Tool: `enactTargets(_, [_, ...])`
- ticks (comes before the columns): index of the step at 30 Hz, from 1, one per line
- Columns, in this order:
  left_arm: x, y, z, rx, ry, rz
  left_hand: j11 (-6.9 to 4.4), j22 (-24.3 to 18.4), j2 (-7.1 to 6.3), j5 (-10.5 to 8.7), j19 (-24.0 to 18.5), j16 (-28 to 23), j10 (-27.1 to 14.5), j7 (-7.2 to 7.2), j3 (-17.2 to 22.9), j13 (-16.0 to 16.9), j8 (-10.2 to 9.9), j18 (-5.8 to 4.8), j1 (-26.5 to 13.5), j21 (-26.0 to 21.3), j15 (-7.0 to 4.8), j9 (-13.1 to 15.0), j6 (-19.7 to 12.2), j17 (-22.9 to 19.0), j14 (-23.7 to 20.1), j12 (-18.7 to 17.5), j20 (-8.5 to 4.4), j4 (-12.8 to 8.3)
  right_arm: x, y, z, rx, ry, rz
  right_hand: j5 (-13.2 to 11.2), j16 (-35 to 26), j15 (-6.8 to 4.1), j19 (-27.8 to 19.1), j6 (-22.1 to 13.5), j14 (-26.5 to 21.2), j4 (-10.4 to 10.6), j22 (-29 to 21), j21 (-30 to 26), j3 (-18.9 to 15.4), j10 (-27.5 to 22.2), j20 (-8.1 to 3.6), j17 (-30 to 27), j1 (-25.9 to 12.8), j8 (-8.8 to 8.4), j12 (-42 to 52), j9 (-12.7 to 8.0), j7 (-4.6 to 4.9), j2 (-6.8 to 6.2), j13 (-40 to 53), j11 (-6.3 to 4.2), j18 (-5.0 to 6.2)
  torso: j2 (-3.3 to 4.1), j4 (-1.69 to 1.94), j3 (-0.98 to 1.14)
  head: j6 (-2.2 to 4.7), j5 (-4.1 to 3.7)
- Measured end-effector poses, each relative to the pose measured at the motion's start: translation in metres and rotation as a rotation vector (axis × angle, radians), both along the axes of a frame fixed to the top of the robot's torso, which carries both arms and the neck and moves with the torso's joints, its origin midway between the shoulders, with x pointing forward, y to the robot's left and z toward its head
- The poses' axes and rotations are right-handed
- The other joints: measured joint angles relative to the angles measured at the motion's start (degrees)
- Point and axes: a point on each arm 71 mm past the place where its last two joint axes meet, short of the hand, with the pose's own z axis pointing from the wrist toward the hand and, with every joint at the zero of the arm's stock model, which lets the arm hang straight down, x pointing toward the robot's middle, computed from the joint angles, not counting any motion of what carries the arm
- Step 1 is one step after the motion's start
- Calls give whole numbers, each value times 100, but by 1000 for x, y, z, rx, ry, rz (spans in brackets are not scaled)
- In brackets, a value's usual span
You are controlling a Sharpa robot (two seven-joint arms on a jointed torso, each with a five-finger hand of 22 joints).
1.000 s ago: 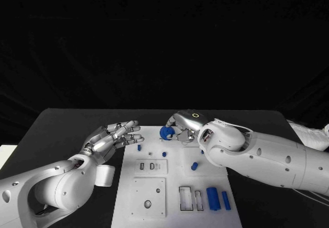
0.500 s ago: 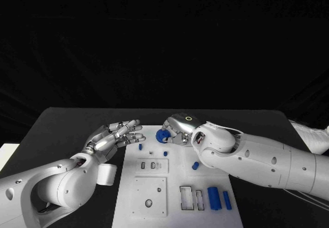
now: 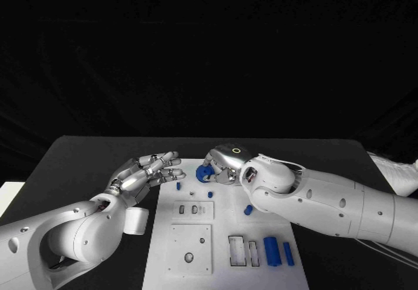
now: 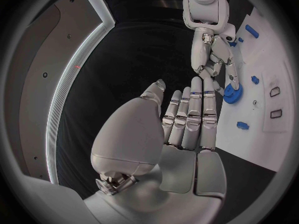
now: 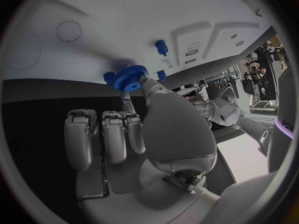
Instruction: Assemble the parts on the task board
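Observation:
At the far end of the white task board (image 3: pixel 174 248), my right hand (image 3: pixel 225 163) pinches a blue gear (image 3: pixel 205 174) just above the board. In the right wrist view the gear (image 5: pixel 131 77) sits between the thumb and a fingertip, while the other fingers (image 5: pixel 102 134) are curled in. My left hand (image 3: pixel 146 173) hovers open at the board's far left edge, a short gap from the gear, with its fingers (image 4: pixel 190 117) apart and nothing in it. From the left wrist, my right hand (image 4: pixel 212 59) and the gear (image 4: pixel 231 92) show beyond those fingers.
Small blue pegs (image 3: pixel 179 186) (image 3: pixel 210 194) (image 3: pixel 247 210) lie on the board's far half. Two longer blue parts (image 3: pixel 271 251) (image 3: pixel 287 254) lie at its near right, beside rectangular slots (image 3: pixel 235 251). More slots (image 3: pixel 193 210) and a round hole (image 3: pixel 188 258) mark the board's left half.
My right hand has shifted a little to the left with the gear, closer to my left hand. My left hand has hardly moved.

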Motion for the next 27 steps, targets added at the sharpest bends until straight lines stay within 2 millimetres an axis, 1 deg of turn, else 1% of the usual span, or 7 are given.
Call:
enactTargets(4, [0, 0, 0, 0, 0, 0, 0, 0, 0, 0, 0, 0, 0, 0, 0, 0, 0, 0, 0, 0, 0, 0, 0, 0, 0, 0, 0, 0, 1, -2, -6, -14, 15, -7, -32, 0, 0, 0, 10, 0, 82, -1, 0, -81, 19, 0, 0, -153, -87, 0, -1, -42, -52, 0, 18, 0, 0, 0, 0, -4, -1])
enactTargets(10, [0, 0, 0, 0, 0, 0, 0, 0, 0, 0, 0, 0, 0, 0, 0, 0, 0, -1, 0, 0, 0, 0, 0, 0, 0, 0, 0, 0, 1, -2, -7, -21, 21, -8, -238, 0, 36, -22, -27, -7, 264, -1, 0, -295, -1, 22, -1, -488, -204, 0, -26, -21, -143, -1, 41, 0, 0, 0, -1, -14, -1])
enactTargets(13, [0, 0, 0, 0, 0, 0, 0, 0, 0, 0, 0, 0, 0, 0, 0, 0, 0, 0, 0, 0, 0, 0, 0, -1, 0, 0, 0, 0, 1, -2, -7, -23, 24, -9, -343, 0, 42, -21, -127, -1, 396, -1, 0, -387, -1, 23, -1, -617, -241, 0, -26, 1, -193, -1, 41, 1, 0, 0, -1, -15, 3])
enactTargets(18, [0, 0, 0, 0, 1, 0, 0, 0, 0, 0, 0, 0, 0, 0, 0, 0, 0, 0, 0, 0, 0, 0, 0, -1, 0, 0, 0, 0, 2, -2, -8, -26, 29, -9, -364, 0, 95, -11, -425, 10, 659, -2, 0, -581, 20, 76, -1, -862, -250, 0, -95, 72, -227, -1, 124, 0, 0, 0, -2, -14, -4])
enactTargets(20, [0, 0, 0, 0, 1, 0, 0, 0, 0, 0, 0, 0, 0, 0, 0, 0, 0, -1, 0, 0, 0, 0, 0, 1, 0, 0, 0, 0, 2, -2, -9, -26, 30, -9, -307, 0, 126, -13, -518, 1, 672, -2, 0, -768, 0, 116, -1, -1047, -250, 0, -111, 107, -156, -2, 144, 0, 0, 0, -2, -12, -7])
enactTargets(24, [0, 0, 0, 0, 1, 0, 0, -1, 0, 0, 0, -3, 0, 0, 0, 0, 0, -1, 0, 0, 0, 0, 0, 4, 0, 0, 0, 0, 3, -3, -11, -34, 42, -13, 71, 0, 148, -22, -552, -3, 664, -2, 0, -1155, 20, 125, -1, -1589, -250, 0, -130, 141, 119, -2, 164, 0, 0, 0, -2, -9, -10])
enactTargets(27, [0, 0, 0, 1, 1, 0, 0, -7, 0, 0, 0, -27, 0, 0, 0, 0, 0, 0, 0, 0, 0, 0, 0, 9, 0, 0, 0, 0, 4, -4, -13, -43, 56, -19, 115, 0, 155, -1, -556, -10, 666, -3, 0, -1315, -1, 145, -1, -1743, -250, 0, -130, 145, 247, -2, 184, 0, 0, 1, -2, -9, -10])
